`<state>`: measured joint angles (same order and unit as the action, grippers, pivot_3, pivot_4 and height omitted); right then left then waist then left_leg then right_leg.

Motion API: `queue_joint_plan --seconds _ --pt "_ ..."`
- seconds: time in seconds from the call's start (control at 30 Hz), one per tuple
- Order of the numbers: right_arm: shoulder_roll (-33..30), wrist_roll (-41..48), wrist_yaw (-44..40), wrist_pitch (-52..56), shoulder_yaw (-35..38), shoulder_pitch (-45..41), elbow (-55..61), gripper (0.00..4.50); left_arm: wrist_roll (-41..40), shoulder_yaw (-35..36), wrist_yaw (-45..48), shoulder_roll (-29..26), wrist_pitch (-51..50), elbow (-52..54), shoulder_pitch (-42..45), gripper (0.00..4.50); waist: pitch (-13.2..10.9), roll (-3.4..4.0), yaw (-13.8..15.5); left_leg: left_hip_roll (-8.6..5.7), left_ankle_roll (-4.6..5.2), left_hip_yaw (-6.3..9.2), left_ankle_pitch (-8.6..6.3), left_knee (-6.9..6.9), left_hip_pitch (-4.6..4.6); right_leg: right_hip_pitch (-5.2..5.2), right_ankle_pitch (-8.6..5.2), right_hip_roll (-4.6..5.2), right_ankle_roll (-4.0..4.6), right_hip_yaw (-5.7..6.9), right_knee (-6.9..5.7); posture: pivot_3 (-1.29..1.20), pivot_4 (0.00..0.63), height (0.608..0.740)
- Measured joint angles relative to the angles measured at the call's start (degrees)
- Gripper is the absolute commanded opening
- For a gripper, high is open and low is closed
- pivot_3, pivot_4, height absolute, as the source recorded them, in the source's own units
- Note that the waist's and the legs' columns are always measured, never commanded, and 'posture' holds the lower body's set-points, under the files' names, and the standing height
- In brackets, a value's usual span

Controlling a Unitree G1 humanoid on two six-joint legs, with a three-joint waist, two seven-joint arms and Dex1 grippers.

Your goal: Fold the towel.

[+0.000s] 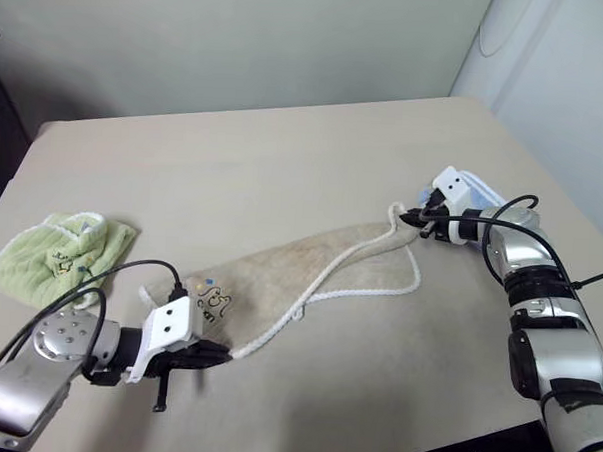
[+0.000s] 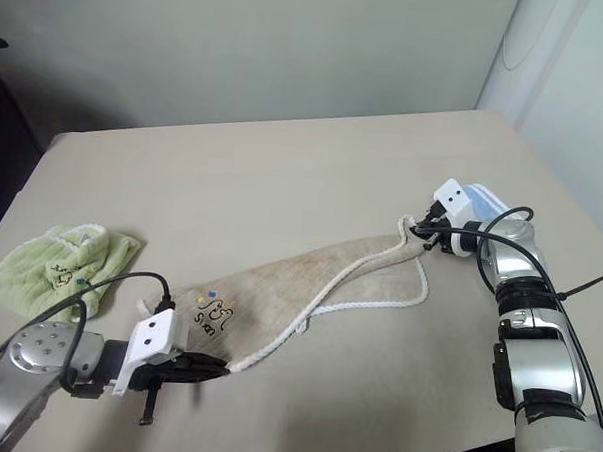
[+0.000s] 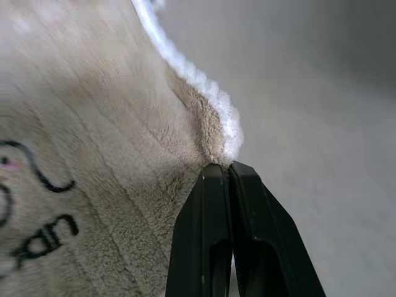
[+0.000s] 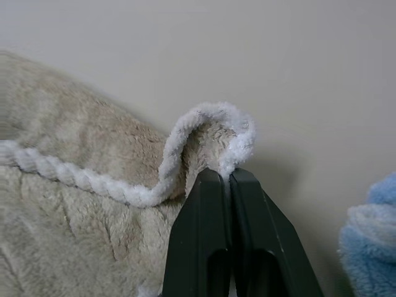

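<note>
Both grippers, left gripper (image 3: pixel 230 166) and right gripper (image 4: pixel 230 173), pinch opposite corners of the beige towel (image 1: pixel 310 266); the robot likely lifts and spreads it next.

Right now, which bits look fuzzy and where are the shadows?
Left wrist view: the beige towel goes soft toward the far edge, sharp at the left gripper. Right wrist view: the light-blue towel is blurred; a soft shadow sits behind the towel's pinched corner. Left eye view: even light.

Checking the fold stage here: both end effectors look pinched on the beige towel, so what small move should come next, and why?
Probably lift both corners together. The left end effector and right end effector each pinch a corded corner of the towel, which lies bunched between them on the table.
</note>
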<state>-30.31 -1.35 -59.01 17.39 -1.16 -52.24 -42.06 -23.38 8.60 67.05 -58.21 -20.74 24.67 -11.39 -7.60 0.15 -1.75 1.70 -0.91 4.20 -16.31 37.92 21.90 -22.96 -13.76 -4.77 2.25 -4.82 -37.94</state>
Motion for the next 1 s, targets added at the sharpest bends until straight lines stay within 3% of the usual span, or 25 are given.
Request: queue_joint_plan --seconds 0.27,0.7,1.0 --pt "-1.0 0.6 -0.1 4.8 -0.2 1.4 5.2 0.00 -0.8 1.9 -0.8 0.0 -2.2 3.2 -4.0 0.02 0.0 0.00 0.0 0.00 0.00 0.01 0.00 0.01 0.00 -0.01 0.00 -0.01 -0.01 0.00 0.00 0.00 0.150 0.740" --pt "-1.1 1.6 0.4 6.3 -1.1 2.2 7.1 0.00 -2.6 2.5 -1.1 0.7 -3.5 2.4 -1.1 0.02 0.0 0.00 0.1 0.00 -0.01 0.01 0.00 0.03 0.00 -0.01 0.00 -0.01 -0.01 0.00 -0.01 0.00 0.150 0.740" --pt "-3.2 4.1 0.7 3.4 0.5 -0.4 6.3 0.00 -15.1 14.9 -6.2 4.8 -10.9 0.9 6.3 0.02 0.0 0.01 0.1 0.00 -0.51 0.00 0.29 0.02 0.00 -0.01 -0.01 -0.02 -0.02 0.01 -0.01 0.00 0.150 0.740"
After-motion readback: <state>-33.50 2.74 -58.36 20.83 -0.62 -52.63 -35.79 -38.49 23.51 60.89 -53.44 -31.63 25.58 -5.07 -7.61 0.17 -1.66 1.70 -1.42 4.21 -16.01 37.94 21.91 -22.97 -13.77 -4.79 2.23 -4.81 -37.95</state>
